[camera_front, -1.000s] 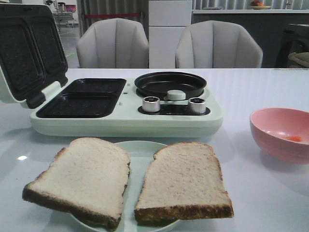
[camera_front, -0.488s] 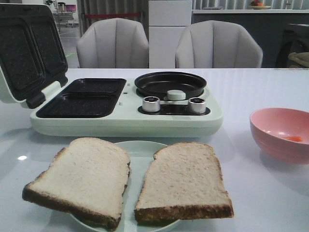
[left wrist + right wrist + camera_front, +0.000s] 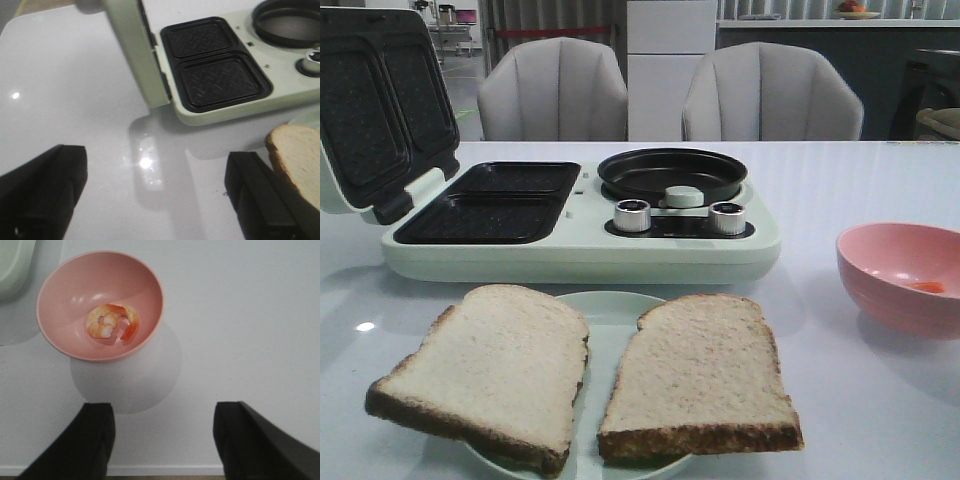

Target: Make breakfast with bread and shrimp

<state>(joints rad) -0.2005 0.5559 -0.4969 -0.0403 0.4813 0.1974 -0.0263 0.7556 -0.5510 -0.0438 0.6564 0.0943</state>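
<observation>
Two slices of bread, the left slice (image 3: pixel 490 370) and the right slice (image 3: pixel 698 375), lie side by side on a pale green plate (image 3: pixel 610 305) at the table's front. The left slice's corner shows in the left wrist view (image 3: pixel 297 160). The shrimp (image 3: pixel 112 322), two curled pieces, lie in a pink bowl (image 3: pixel 60 285); from the front only an orange bit (image 3: pixel 926 287) shows. My left gripper (image 3: pixel 155 195) is open and empty over bare table. My right gripper (image 3: pixel 162 440) is open and empty near the table's front edge. Neither gripper shows in the front view.
A pale green breakfast maker (image 3: pixel 580 245) stands behind the plate, lid (image 3: pixel 380 110) open, with two dark sandwich plates (image 3: pixel 495 205), a round black pan (image 3: pixel 672 172), two knobs (image 3: pixel 633 215) and a round button (image 3: pixel 684 196). The pink bowl (image 3: pixel 900 275) sits at right. Two chairs stand behind the table.
</observation>
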